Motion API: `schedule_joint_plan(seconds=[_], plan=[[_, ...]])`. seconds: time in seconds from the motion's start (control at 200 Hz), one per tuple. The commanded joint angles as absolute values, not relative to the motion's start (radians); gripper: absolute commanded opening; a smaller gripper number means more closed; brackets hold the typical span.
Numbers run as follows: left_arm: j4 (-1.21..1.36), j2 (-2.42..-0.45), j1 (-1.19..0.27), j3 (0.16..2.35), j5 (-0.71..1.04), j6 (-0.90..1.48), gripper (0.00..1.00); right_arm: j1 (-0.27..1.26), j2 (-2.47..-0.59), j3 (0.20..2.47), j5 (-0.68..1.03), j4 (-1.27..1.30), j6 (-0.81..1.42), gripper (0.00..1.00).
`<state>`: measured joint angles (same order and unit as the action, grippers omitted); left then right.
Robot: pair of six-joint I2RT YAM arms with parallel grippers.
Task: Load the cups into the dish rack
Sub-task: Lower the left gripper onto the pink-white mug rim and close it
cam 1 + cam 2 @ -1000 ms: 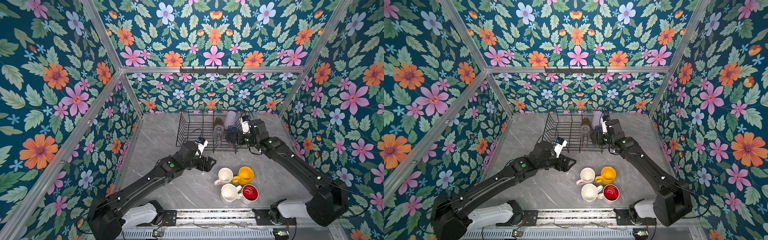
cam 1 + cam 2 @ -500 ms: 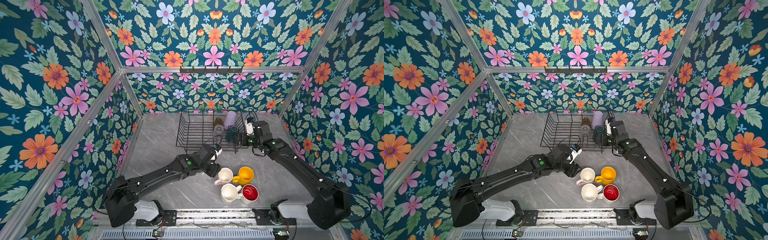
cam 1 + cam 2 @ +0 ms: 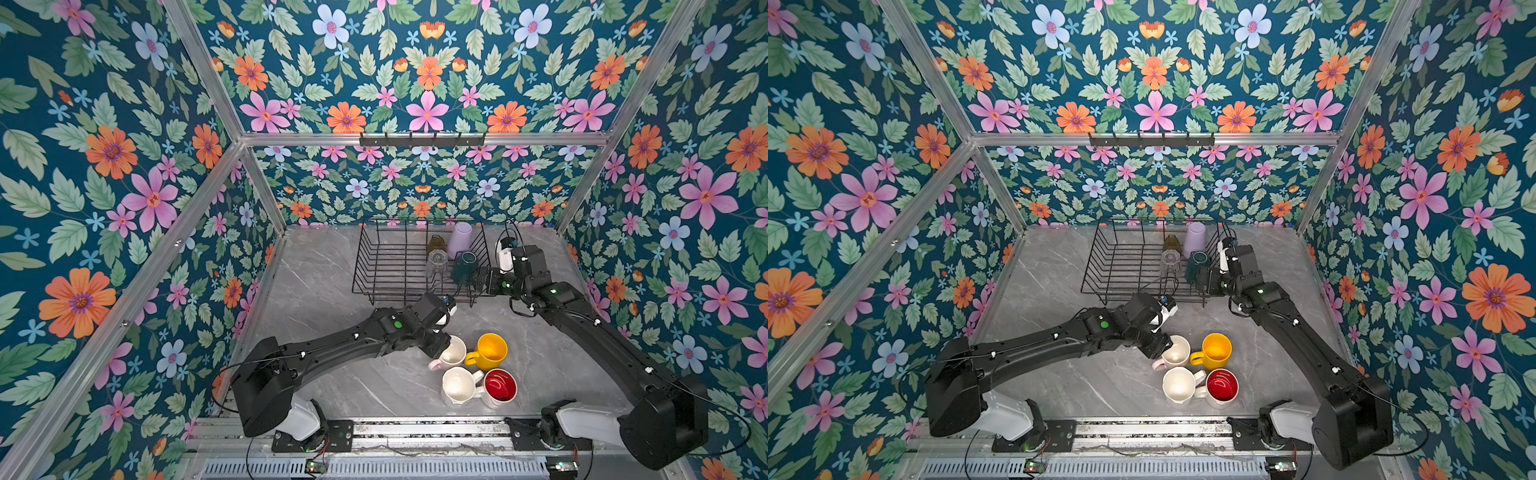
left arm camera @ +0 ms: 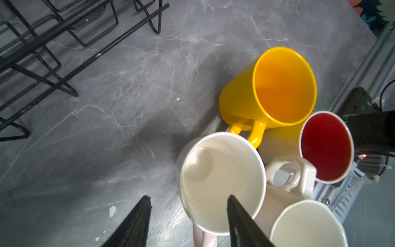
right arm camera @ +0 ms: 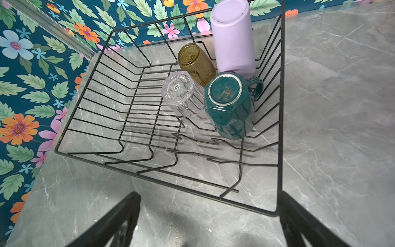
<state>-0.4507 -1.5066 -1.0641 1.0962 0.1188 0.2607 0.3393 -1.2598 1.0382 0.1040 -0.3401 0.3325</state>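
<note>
Now the left gripper [image 4: 188, 197], jaws spread, is straddling the rim of the pale pink mug [image 4: 213, 171] in front of the dish rack [image 5: 280, 107]; the right gripper [image 5: 209, 194], jaws parted wide, is hovering at that rack's corner.

Pink mug [image 3: 455, 352] partly hidden under left arm [image 3: 353, 338] in both top views. In left wrist view, its handle cut off by edge; white mug [image 4: 307, 224] and rack [image 4: 98, 55] cut off too.

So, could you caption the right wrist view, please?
Open right gripper by dish rack holding upturned lilac tumbler, olive glass, clear glass, teal mug.
</note>
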Motion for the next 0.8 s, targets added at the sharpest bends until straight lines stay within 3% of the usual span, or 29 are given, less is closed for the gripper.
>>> schedule_joint_plan(seconds=[0.0, 0.581, 0.796], plan=[[-0.484, -1.528, -1.069, 1.106, 0.094, 0.250, 0.57, 0.338, -1.251, 1.037, 0.097, -0.321, 0.330, 0.99], [-0.526, -1.635, -1.075, 1.164, 0.058, 0.264, 0.42, 0.331, -1.238, 1.020, 0.095, -0.321, 0.328, 0.99], [-0.523, -1.647, -1.075, 1.172, 0.070, 0.273, 0.26, 0.328, -1.239, 1.016, 0.094, -0.317, 0.324, 0.99]])
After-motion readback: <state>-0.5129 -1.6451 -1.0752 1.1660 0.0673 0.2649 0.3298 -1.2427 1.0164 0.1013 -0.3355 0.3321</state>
